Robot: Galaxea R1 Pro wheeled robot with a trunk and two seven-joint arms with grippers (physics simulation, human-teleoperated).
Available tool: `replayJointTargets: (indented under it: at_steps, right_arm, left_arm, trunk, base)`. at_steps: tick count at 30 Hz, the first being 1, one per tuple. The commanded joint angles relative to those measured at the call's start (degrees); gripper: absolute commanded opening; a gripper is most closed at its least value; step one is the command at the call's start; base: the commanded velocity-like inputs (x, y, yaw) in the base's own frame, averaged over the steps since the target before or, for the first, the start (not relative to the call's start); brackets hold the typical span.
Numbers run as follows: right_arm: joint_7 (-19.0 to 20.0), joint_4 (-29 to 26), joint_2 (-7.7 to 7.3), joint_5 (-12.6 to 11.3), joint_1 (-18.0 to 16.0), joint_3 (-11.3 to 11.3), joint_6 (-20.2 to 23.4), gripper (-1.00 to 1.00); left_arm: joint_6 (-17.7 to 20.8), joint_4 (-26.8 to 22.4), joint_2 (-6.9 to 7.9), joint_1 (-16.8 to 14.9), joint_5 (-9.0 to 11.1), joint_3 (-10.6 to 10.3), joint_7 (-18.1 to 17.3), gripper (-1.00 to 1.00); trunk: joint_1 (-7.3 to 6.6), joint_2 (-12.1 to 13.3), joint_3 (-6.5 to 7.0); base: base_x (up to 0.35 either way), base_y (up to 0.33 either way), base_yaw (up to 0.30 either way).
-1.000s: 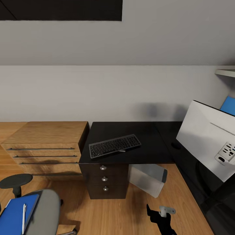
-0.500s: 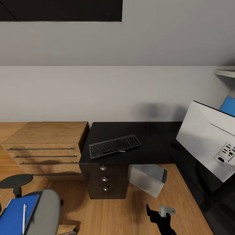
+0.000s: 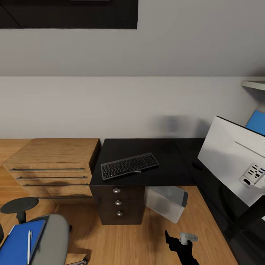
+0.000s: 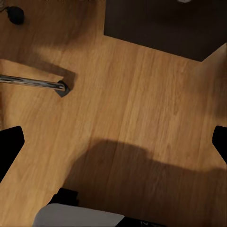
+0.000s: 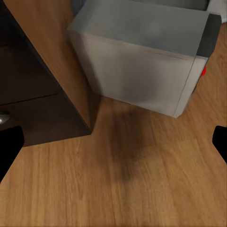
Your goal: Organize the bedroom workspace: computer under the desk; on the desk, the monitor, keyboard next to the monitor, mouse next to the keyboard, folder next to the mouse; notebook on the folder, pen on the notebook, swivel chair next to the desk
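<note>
Nothing on the floor or desk shifts; only the picture slides down a touch since a second ago, so the head camera is tilting up slightly and the things themselves stay put.

Low in the left corner of the head view, the bright blue flat rectangular folder [image 3: 18,243] lies on the seat of the grey upholstered swivel chair [image 3: 51,239], with the thin white stick pen [image 3: 29,246] resting on top of it. I can't make out the notebook. So the folder step looks not yet done, and the chair is well apart from the black L-shaped desk with silver-knobbed drawers [image 3: 173,173].

At centre frame, the slim dark grey keyboard [image 3: 129,165] sits on the desk. At the right edge, the large flat monitor [image 3: 228,162] stands on the desk, its pale back towards us. Below the desktop, the light grey boxy computer tower [image 3: 166,202] stands tucked underneath, also in the right wrist view [image 5: 142,61]. A light wooden drawer unit [image 3: 51,165] stands just left of the desk.

Bottom centre, the right gripper [image 3: 180,241] hangs empty; in its wrist view the dark fingertips sit at opposite edges, spread wide over bare floor. The left gripper [image 4: 113,142] is likewise spread and holding nothing.

My read: the robot is settling its view before turning to the chair.
</note>
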Motion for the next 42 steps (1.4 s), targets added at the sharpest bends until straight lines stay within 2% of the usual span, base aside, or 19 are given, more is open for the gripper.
replayJointTargets:
  at_steps: [1, 13, 38, 42]
  right_arm:
    - [0.33, 0.09, -0.01, 0.14, -0.05, -0.5, -0.25, 1.0]
    - [0.26, 0.12, 0.06, -0.11, -0.05, -0.59, -0.32, 1.0]
    - [0.26, 0.07, -0.1, -0.11, -0.05, -0.59, -0.38, 1.0]
    - [0.26, 0.11, -0.07, -0.11, -0.05, -0.59, -0.55, 1.0]
  left_arm:
    - [-0.21, 0.02, 0.04, -0.05, 0.26, -0.48, 0.5, 1.0]
    - [0.22, 0.06, 0.04, -0.05, 0.17, -0.46, 0.51, 1.0]
    - [-0.07, 0.06, 0.04, -0.04, 0.08, -0.51, 0.46, 1.0]
    - [-0.2, 0.06, 0.04, -0.02, 0.08, -0.54, 0.48, 1.0]
  trunk:
    - [-0.22, 0.37, 0.12]
    - [-2.86, 5.18, 2.2]
    - [-8.35, 15.21, 6.67]
    - [-8.35, 15.21, 6.88]
  base:
    - [0.0, 0.0, 0.0]
    - [0.0, 0.0, 0.181]
    - [0.0, 0.0, 0.009]
    - [0.0, 0.0, 0.0]
